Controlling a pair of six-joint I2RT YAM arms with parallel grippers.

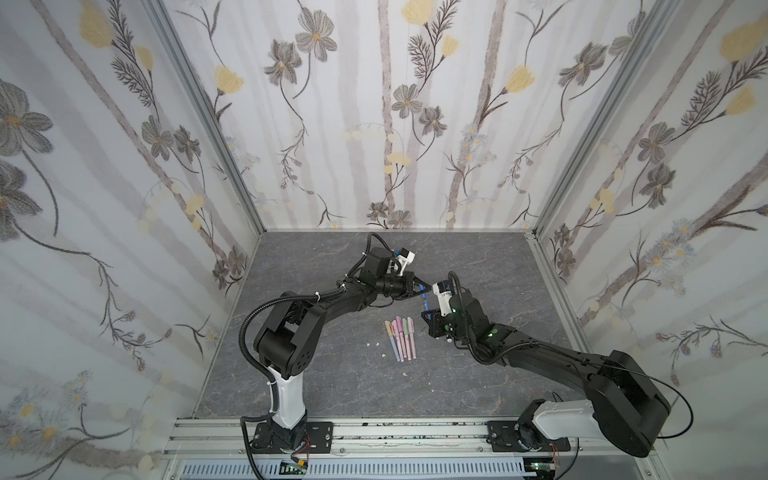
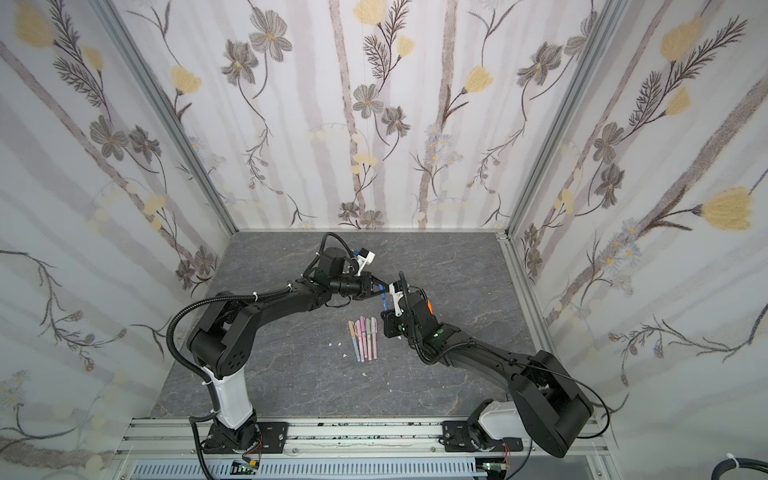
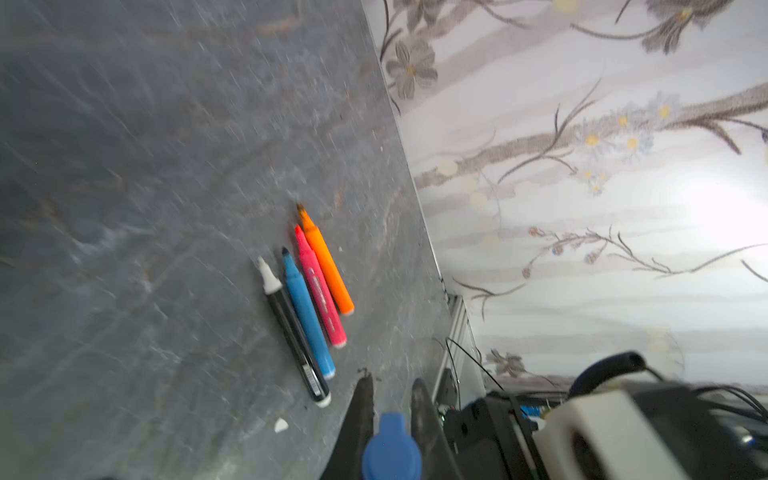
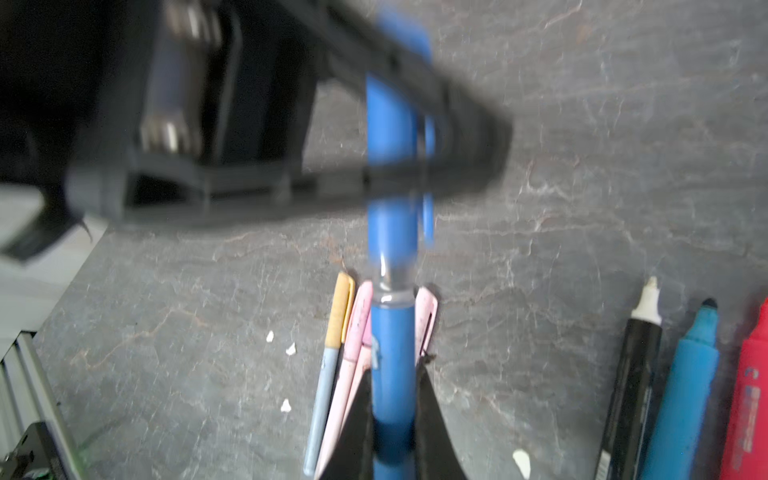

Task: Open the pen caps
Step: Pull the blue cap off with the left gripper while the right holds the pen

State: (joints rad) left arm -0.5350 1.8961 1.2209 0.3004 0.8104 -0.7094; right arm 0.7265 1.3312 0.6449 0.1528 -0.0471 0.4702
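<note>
In a top view the blue pen (image 1: 424, 300) hangs in the air above the tabletop (image 1: 332, 374). Left wrist: left fingers (image 3: 361, 415) closed on its blue cap (image 3: 390, 451). Right wrist: right fingers (image 4: 430, 428) clamp the barrel (image 4: 392, 374); best pull straight along it (no bending). No container in view.

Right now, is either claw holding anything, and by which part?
Yes, one blue pen between them: the left claw grips its cap, the right claw its barrel.
</note>
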